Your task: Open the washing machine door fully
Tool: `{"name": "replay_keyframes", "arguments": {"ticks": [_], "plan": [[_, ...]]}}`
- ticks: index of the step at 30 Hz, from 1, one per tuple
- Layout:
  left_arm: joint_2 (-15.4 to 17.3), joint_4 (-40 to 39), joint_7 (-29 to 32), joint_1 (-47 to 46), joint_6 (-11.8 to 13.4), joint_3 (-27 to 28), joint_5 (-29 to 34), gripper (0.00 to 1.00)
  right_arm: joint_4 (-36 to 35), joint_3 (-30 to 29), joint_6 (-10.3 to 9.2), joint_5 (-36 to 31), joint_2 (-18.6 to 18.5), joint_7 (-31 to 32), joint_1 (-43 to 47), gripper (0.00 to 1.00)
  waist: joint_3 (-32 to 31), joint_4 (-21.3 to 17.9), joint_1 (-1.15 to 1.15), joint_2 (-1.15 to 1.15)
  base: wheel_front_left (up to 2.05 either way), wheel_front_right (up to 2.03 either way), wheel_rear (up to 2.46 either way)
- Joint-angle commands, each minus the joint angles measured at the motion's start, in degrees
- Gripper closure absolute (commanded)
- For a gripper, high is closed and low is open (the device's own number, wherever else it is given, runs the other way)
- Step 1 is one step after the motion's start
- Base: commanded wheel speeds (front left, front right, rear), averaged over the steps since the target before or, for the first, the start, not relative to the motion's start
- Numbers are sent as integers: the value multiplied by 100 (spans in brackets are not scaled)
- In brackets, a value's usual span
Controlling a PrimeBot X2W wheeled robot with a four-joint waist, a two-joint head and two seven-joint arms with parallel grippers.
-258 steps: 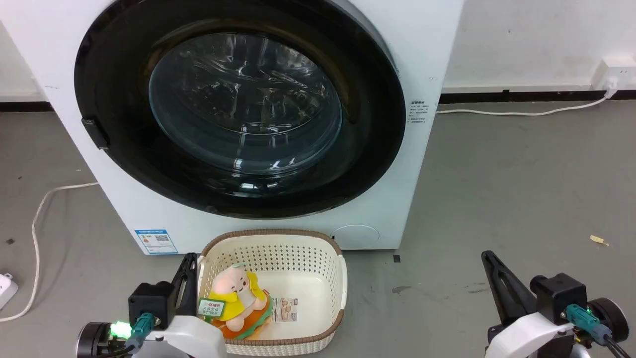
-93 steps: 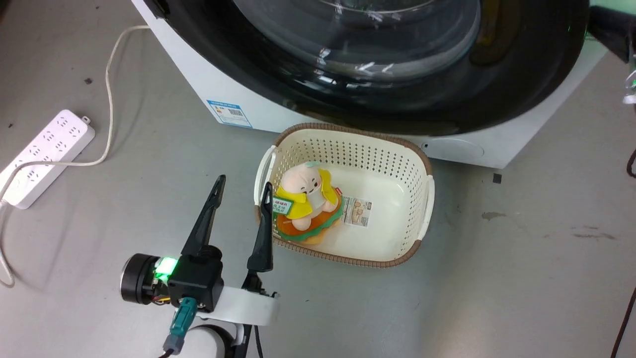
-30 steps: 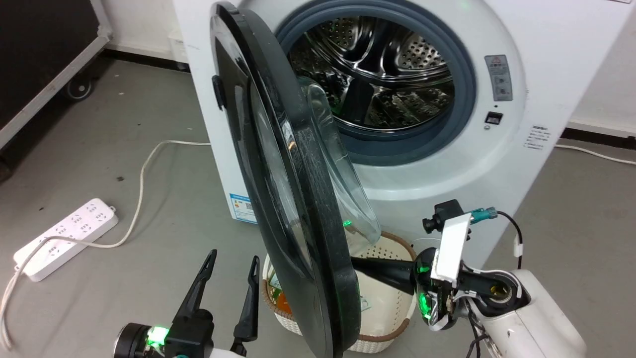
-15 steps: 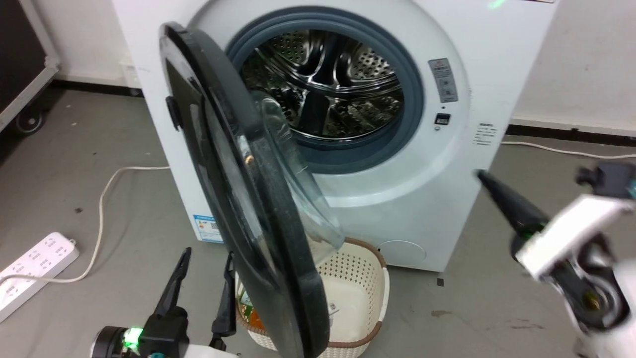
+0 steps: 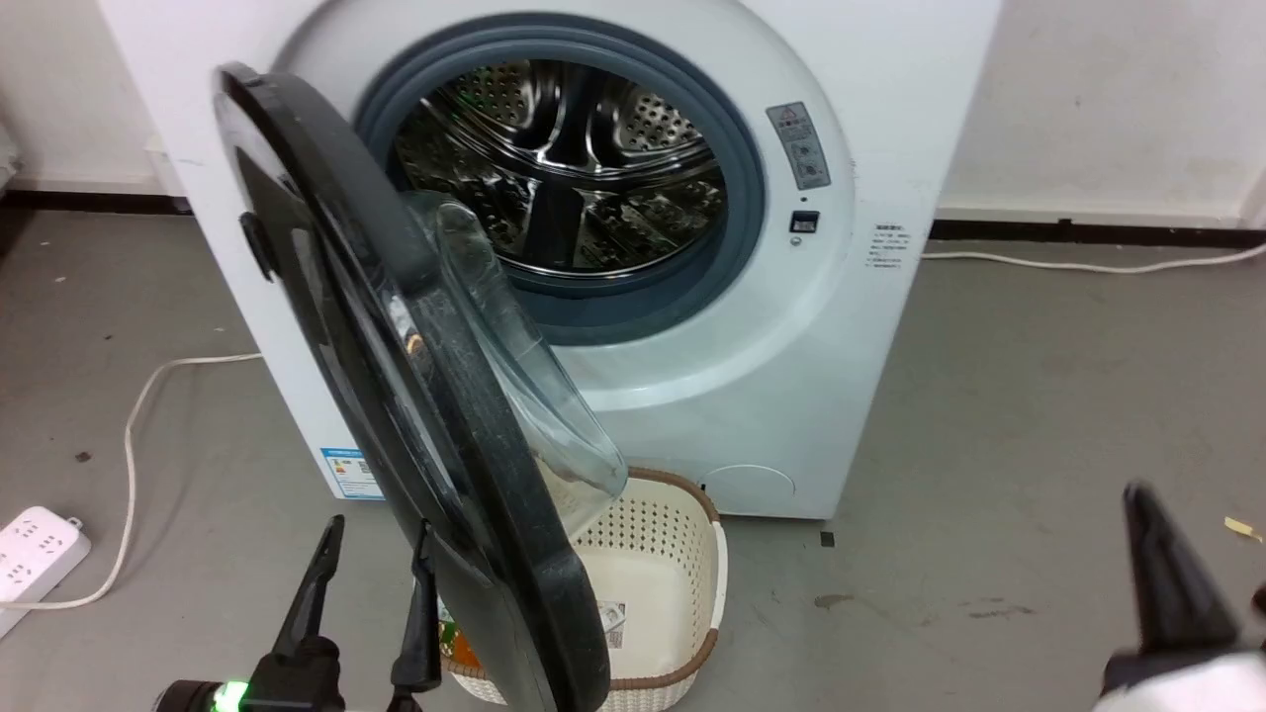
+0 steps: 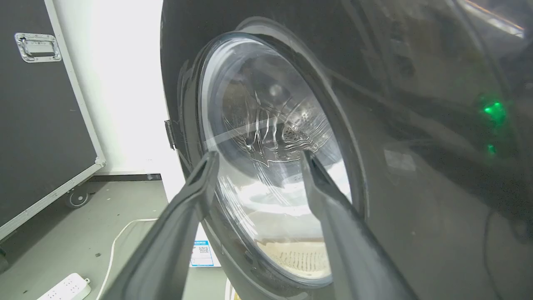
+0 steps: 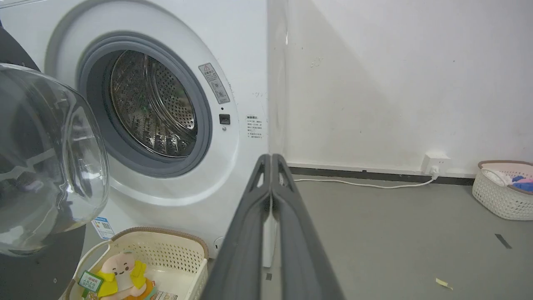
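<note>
The white washing machine [image 5: 771, 396] stands with its steel drum [image 5: 564, 168] and grey gasket [image 5: 737, 168] exposed. The washing machine door [image 5: 336, 198], glossy black with a bulging glass bowl [image 5: 504, 366], hangs on its left hinge and stands nearly edge-on, swung well out. My left gripper [image 5: 380, 524] is open just outside the door's lower outer face, holding nothing. In the left wrist view its fingers [image 6: 258, 155] frame the door's window [image 6: 270, 125]. My right gripper [image 5: 1135, 492] is shut and empty at the lower right, away from the door; its closed fingers [image 7: 270, 157] point at the machine's right edge.
A cream basket [image 5: 692, 514] sits on the floor under the door, with a plush toy [image 7: 120, 271] inside. A white power strip [image 5: 35, 539] and its cable [image 5: 138, 415] lie at left. A second basket [image 7: 499, 191] stands by the wall at far right.
The door went from closed to swung wide open. My right gripper left the door's lower inner side and drew back to the lower right. The head camera shifted too.
</note>
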Motion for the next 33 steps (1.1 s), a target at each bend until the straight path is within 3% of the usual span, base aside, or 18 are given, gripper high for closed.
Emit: {"name": "replay_keyframes", "arguments": {"ticks": [1,3,4,6,17,18,19,25,33], "plan": [[-6,-13,-32,90,-19,-15,5,0,-117,-139,6,-217,356,-74,320,100,31,-23,0,0,0,0,0],[-47,17,-32,115,-45,-61,30,0,-168,-167,6,-453,752,-126,798,100,58,-23,0,0,0,0,0],[-51,28,-32,114,-56,-62,30,0,-176,-168,6,-508,782,-164,869,100,68,-17,0,0,0,0,0],[-58,50,-32,103,-82,-56,25,0,-190,-186,6,-584,837,-241,967,0,82,-3,0,0,0,0,0],[-78,193,-32,95,-174,-49,55,0,-97,-160,6,-698,961,-455,1049,0,84,108,0,0,0,0,0],[-77,216,-32,81,-202,-43,36,11,-87,-150,6,-697,968,-463,1036,0,83,117,0,0,0,0,0],[-79,228,-32,65,-252,-43,-1,100,-79,-137,6,-695,973,-470,1023,0,80,127,0,0,0,0,0],[-180,-195,-32,-59,-216,193,-197,100,-11,-129,6,-668,979,-499,975,0,51,195,0,0,0,0,0],[-297,-1624,-32,-565,-20,534,-263,100,41,-129,6,-642,952,-512,970,0,0,263,0,0,0,0,0]]}}
